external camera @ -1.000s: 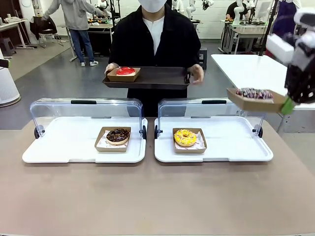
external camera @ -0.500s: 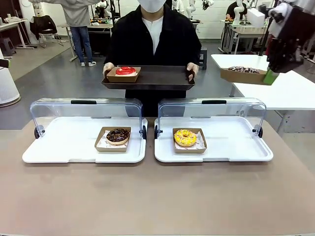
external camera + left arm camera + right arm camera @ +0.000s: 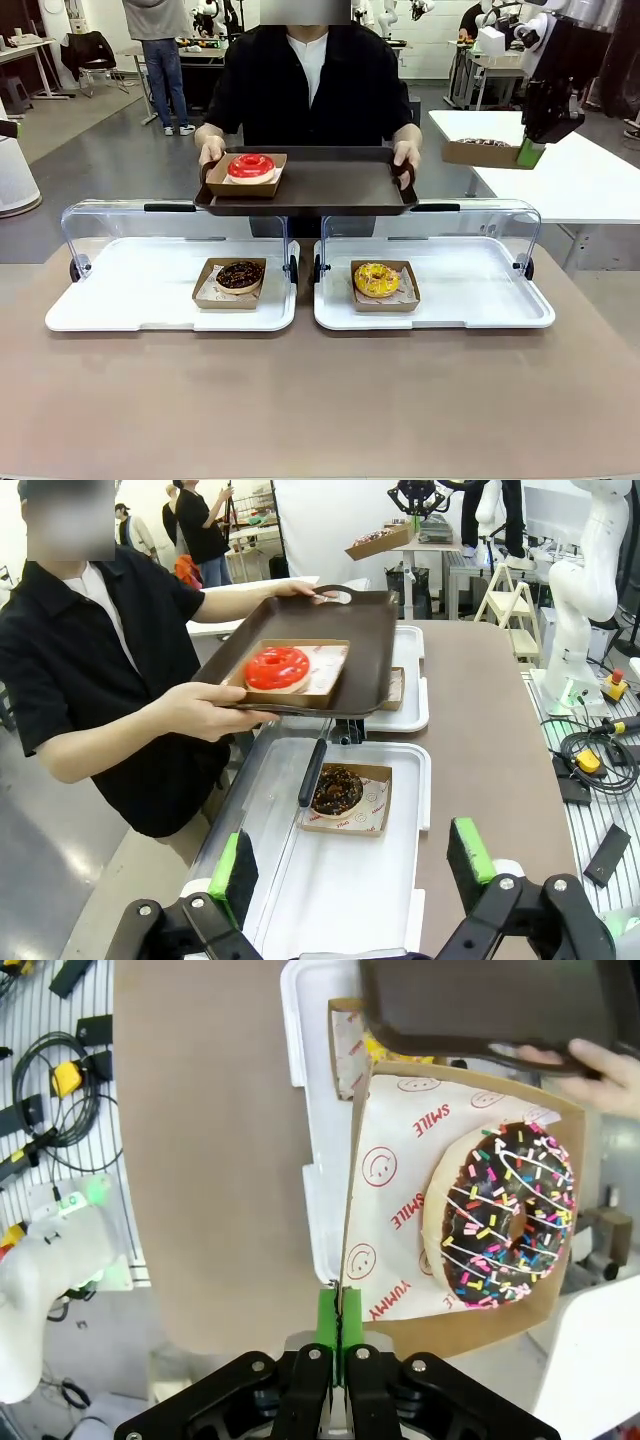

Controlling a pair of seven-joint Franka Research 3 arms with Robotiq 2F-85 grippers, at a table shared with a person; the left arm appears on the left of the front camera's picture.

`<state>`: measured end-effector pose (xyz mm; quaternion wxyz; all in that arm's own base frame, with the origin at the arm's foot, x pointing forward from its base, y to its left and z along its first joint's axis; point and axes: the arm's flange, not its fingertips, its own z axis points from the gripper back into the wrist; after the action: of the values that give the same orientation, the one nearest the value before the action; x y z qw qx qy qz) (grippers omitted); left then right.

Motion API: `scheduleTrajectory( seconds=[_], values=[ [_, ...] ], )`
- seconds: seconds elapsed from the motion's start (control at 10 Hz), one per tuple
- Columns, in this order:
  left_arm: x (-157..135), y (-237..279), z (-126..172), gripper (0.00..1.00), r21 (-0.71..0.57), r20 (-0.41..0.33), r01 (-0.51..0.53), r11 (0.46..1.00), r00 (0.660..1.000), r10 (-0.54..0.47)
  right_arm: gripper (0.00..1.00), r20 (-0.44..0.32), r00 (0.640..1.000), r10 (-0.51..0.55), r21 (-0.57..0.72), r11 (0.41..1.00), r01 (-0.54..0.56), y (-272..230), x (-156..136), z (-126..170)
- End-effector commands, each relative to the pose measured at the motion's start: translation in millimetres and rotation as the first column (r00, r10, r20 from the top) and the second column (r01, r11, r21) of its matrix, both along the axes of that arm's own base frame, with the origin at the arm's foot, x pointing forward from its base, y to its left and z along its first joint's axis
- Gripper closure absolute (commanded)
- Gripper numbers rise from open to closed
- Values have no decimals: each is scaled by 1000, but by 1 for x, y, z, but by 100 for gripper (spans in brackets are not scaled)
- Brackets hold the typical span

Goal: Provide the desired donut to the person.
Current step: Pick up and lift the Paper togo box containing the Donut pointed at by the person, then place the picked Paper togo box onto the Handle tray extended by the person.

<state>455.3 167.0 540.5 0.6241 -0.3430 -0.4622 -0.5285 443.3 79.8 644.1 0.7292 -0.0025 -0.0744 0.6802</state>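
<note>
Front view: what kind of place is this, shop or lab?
Likely a robotics lab staged as a donut counter: display trays with clear lids on the table, other white robot arms at tables behind, loose cables and electronics beside the table.

Red donut (image 3: 251, 166); brown tray (image 3: 340, 185); perhaps cardboard-tan
</note>
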Motion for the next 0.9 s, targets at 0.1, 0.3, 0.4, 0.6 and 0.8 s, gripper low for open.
scheduleTrajectory(
  seconds=[0.1,0.3,0.4,0.6,0.8],
  values=[
    [-1,1,0,0,1,12,2,1000,1000,-2,100,6,1000,-8,6,1000,8,0,-9,5],
    [-1,1,0,0,1,12,2,1000,1000,-2,100,6,1000,-8,6,1000,8,0,-9,5],
    [-1,1,0,0,1,12,2,1000,1000,-2,100,6,1000,-8,6,1000,8,0,-9,5],
    [-1,1,0,0,1,12,2,1000,1000,-2,100,6,1000,-8,6,1000,8,0,-9,5],
    [-1,1,0,0,1,12,2,1000,1000,-2,100,6,1000,-8,6,1000,8,0,-9,5]
  ],
)
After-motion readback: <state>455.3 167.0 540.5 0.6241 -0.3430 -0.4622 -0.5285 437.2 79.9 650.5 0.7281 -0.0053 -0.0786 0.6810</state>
